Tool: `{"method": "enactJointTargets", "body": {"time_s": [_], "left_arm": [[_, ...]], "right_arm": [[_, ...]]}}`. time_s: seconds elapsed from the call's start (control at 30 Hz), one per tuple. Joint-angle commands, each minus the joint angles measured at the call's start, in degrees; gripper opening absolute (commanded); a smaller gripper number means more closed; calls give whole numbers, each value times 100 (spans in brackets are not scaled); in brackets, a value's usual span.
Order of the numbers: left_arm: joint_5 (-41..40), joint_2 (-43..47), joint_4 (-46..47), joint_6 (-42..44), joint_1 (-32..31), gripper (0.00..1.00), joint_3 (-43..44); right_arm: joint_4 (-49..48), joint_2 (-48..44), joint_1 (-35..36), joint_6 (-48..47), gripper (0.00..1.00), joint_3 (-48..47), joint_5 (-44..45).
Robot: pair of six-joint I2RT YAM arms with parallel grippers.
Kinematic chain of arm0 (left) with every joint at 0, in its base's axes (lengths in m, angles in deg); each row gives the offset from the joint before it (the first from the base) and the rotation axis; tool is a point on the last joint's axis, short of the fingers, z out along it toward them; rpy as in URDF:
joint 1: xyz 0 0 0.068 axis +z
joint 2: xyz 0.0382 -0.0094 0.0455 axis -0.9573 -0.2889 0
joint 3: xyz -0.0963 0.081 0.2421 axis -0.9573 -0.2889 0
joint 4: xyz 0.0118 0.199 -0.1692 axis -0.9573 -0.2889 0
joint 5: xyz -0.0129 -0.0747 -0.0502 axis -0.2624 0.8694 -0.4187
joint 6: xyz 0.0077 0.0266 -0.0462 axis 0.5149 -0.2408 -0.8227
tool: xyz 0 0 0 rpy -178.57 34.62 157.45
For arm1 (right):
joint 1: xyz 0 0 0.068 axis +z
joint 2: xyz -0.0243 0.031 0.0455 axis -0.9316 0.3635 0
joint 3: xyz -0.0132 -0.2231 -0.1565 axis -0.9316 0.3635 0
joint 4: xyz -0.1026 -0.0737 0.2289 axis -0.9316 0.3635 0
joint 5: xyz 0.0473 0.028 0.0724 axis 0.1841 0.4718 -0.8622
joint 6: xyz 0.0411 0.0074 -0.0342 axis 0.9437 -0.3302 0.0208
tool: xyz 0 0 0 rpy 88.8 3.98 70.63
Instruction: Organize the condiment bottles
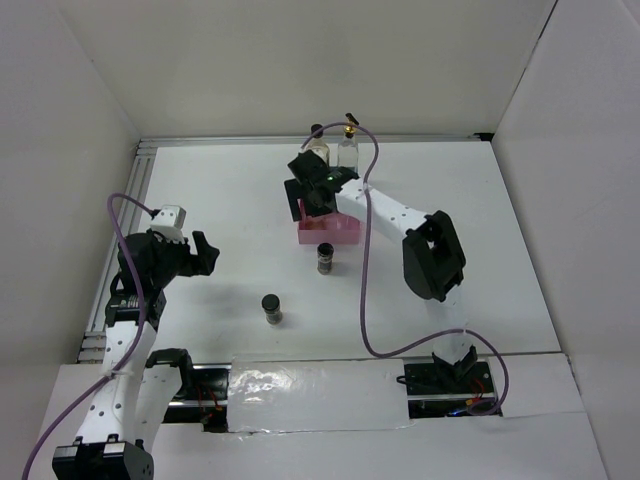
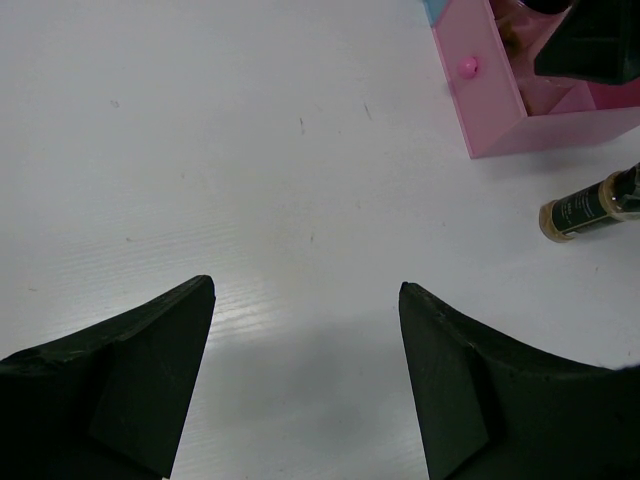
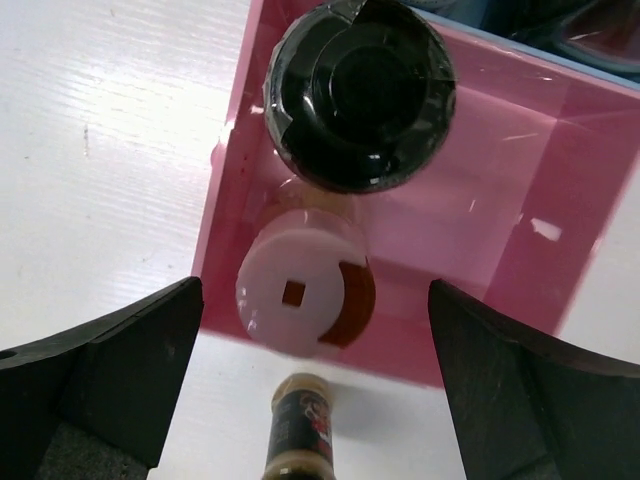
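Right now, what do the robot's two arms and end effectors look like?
Both arms have white links, black joints and a purple cable. The left arm carries a grey camera block at its wrist. The right end effector shows a green light. Fingers are broad, black.

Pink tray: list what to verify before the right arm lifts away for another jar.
1. Right gripper open, clear of pale-lidded jar: ok.
2. Pale-lidded jar upright in pink tray: ok.
3. Black-lidded jar beside it in the tray: ok.
4. All small jars stowed: not ok; jar by the tray and lone jar stand on the table.
5. Left gripper open, empty: ok.
6. Black-capped bottle and clear bottle in a tray: cannot tell.
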Motion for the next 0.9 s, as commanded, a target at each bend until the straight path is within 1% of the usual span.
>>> {"method": "enactJointTargets", "body": {"time_s": [0.0,0.1,0.17,0.27,0.47,0.63,0.73,0.77,0.83,0.87], "left_arm": [[109,22,248,63,24,87,78],[92,14,240,89,24,87,87],[92,14,231,89,33,87,86],[118,5,231,81,24,86,87],[162,14,187,45,6,86,104],[171,31,187,19,6,87,95],[171,40,161,2,6,87,104],[171,49,160,10,6,87,95],[162,57,160,10,6,87,87],[145,57,160,2,6,87,78]], "right_arm": [[263,-1059,309,-40,100,37,302],[281,-1640,503,74,100,581,583],[325,-1817,644,205,100,854,471],[360,-1993,732,443,98,1433,50],[422,-2073,837,847,98,1962,83],[97,-2056,837,892,92,2331,74],[9,-1906,829,874,86,2323,109],[9,-1845,837,874,81,2314,153],[-70,-1801,829,874,78,2323,250],[-114,-1766,820,839,74,2314,224]]}}
